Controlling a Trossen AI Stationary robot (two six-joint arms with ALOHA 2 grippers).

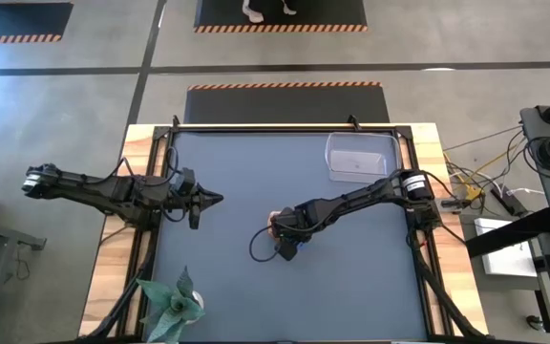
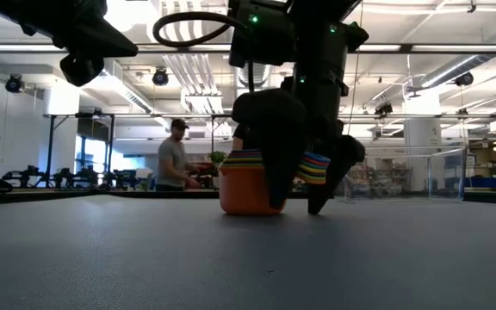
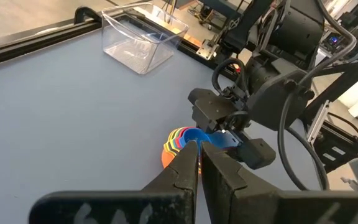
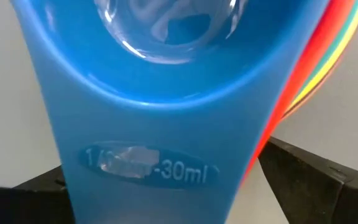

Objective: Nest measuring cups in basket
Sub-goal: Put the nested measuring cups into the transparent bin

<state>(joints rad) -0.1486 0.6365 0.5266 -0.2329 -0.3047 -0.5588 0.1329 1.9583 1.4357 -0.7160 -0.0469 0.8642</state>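
Right gripper (image 1: 285,247) fingers straddle the nested measuring cups (image 3: 180,140) mid-desk, grip unclear – next: lift into basket (image 1: 359,157); left gripper (image 1: 210,199) idle, fingers pressed together.

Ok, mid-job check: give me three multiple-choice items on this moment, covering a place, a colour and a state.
1. Where does the cup stack sit?
A. inside the basket
B. on the mat near mid-table
C. beside the plant

2. What colour is the innermost cup of the stack?
A. blue
B. purple
C. green

3. How is the basket?
A. tipped over
B. holding one cup
C. upright and empty

Answers:
1 B: the high view shows the right tool at the stack mid-table, far from the basket.
2 A: the right wrist view shows a blue cup marked 30ml.
3 C: it stands upright, nothing inside.
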